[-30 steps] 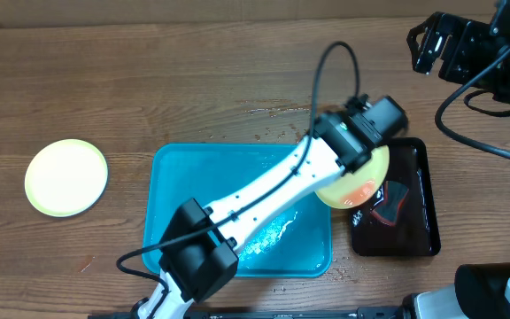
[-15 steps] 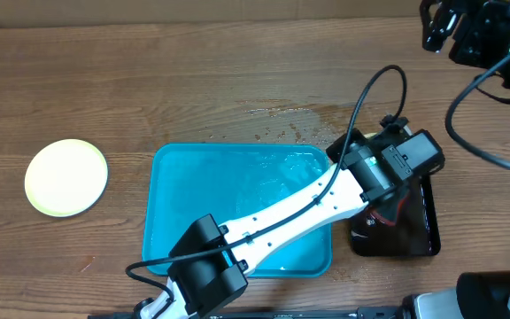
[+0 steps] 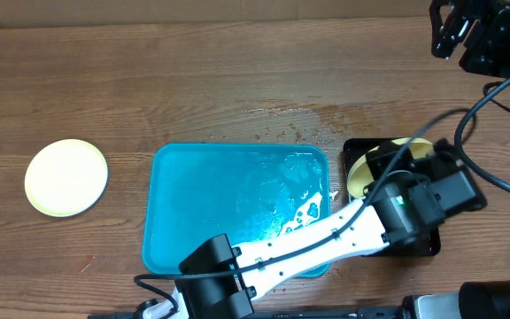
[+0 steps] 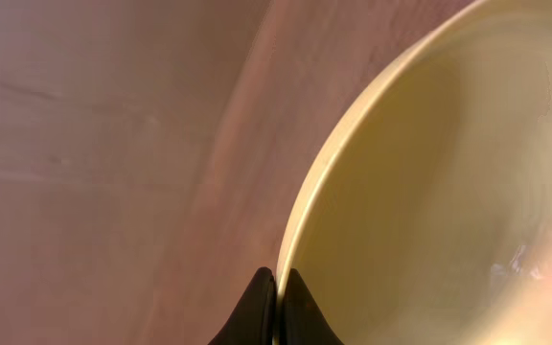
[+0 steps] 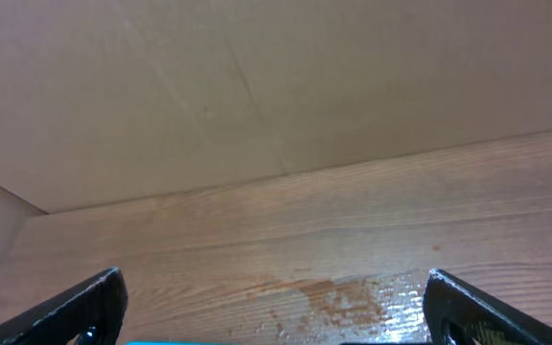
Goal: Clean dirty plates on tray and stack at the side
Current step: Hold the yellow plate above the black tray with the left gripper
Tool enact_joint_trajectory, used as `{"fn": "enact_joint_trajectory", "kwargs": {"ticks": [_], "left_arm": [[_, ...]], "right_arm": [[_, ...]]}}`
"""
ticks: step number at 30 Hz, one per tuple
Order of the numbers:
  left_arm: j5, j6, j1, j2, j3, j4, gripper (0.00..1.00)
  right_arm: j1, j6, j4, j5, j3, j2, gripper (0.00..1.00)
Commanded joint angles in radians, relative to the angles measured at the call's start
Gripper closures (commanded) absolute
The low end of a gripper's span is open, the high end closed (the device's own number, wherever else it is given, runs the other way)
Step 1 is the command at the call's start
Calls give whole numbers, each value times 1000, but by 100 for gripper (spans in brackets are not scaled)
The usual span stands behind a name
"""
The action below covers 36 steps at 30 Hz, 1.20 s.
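My left gripper (image 3: 395,170) is shut on the rim of a pale yellow plate (image 3: 361,174) and holds it tilted over the black tray (image 3: 358,146). In the left wrist view the fingertips (image 4: 276,292) pinch the plate's edge (image 4: 429,192), and a faint reddish smear shows at the plate's right edge. A second pale yellow plate (image 3: 66,176) lies flat on the table at the far left. The turquoise tray (image 3: 175,204) is wet and holds no plate. My right gripper (image 3: 454,27) is open and empty, raised at the far right corner (image 5: 276,321). The pale blue-white plate is out of view.
A wet, speckled patch (image 3: 295,124) lies on the wooden table behind the turquoise tray and shows in the right wrist view (image 5: 353,297). The left arm's white link (image 3: 317,244) crosses the tray's front right corner. A cardboard wall (image 5: 257,86) stands behind the table.
My left arm has swung right and up, carrying the yellow plate from the turquoise tray's right edge to over the black tray. My right gripper has drawn back to the far corner.
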Motion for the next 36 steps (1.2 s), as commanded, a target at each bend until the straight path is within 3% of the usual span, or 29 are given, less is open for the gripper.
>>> {"fn": "enact_joint_trajectory", "kwargs": {"ticks": [1, 6, 36], "left_arm": [[-131, 166, -16, 4, 27, 40, 96], [-165, 258, -26, 4, 27, 88, 96], [-179, 265, -34, 4, 27, 111, 96]], "right_arm": [[-4, -1, 0, 9, 21, -9, 0], [-4, -1, -1, 8, 21, -9, 0], [-4, 3, -12, 0, 21, -9, 0]]}}
